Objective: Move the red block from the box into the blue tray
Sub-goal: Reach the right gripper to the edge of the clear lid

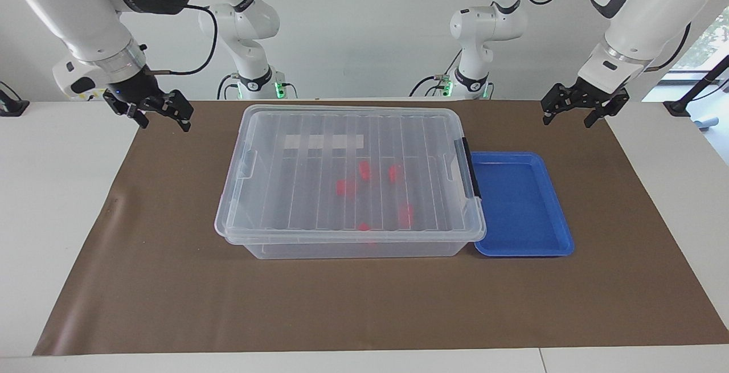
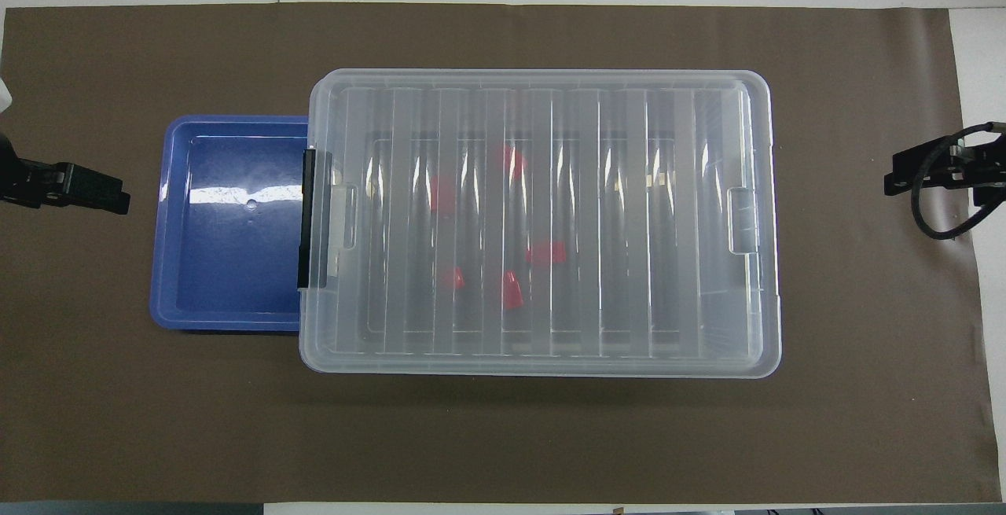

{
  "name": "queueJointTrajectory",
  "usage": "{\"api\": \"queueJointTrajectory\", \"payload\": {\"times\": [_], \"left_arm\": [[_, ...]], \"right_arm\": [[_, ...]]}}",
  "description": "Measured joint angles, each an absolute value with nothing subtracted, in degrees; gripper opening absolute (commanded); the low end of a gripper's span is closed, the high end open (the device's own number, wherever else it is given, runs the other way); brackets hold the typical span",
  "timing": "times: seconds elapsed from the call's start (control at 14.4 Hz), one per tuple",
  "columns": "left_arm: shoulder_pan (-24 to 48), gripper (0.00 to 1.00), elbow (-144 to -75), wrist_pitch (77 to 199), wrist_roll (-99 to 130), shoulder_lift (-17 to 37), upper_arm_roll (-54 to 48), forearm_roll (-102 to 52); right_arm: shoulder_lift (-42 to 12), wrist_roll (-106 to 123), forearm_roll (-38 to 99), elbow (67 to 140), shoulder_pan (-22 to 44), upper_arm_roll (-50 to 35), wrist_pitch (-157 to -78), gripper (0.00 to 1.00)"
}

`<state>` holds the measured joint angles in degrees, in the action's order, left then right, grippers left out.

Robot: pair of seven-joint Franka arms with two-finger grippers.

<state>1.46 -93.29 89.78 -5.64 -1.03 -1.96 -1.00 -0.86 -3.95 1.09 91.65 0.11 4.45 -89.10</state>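
The box (image 1: pixel 350 176) lies lidded on the worktop (image 1: pixel 171 282), its long axis running between the arms' ends. Five red blocks (image 1: pixel 345 187) sit scattered inside. The blue tray (image 1: pixel 524 205) touches its latched end, long axis crosswise. Left gripper (image 1: pixel 585 112) and right gripper (image 1: pixel 156 112) hover spread wide, empty.

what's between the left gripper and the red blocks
The blue tray and the box's shut lid lie between the left gripper and red blocks, clearest overhead.
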Motion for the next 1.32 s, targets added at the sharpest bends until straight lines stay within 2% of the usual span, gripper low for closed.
{"api": "queueJointTrajectory", "payload": {"times": [0.35,0.56,1.04,1.32], "left_arm": [[1.46,1.00,-93.29,89.78,-5.64,-1.03,-1.96,-1.00],[1.46,1.00,-93.29,89.78,-5.64,-1.03,-1.96,-1.00],[1.46,1.00,-93.29,89.78,-5.64,-1.03,-1.96,-1.00],[1.46,1.00,-93.29,89.78,-5.64,-1.03,-1.96,-1.00]], "right_arm": [[-0.86,-3.95,1.09,91.67,0.14,4.45,-89.30,1.00],[-0.69,-3.95,1.15,93.18,0.46,4.41,-92.23,1.00],[0.25,-10.70,2.88,104.48,6.29,4.00,-105.97,1.00],[0.23,-10.90,2.90,109.91,6.96,3.83,-110.20,1.00]]}}
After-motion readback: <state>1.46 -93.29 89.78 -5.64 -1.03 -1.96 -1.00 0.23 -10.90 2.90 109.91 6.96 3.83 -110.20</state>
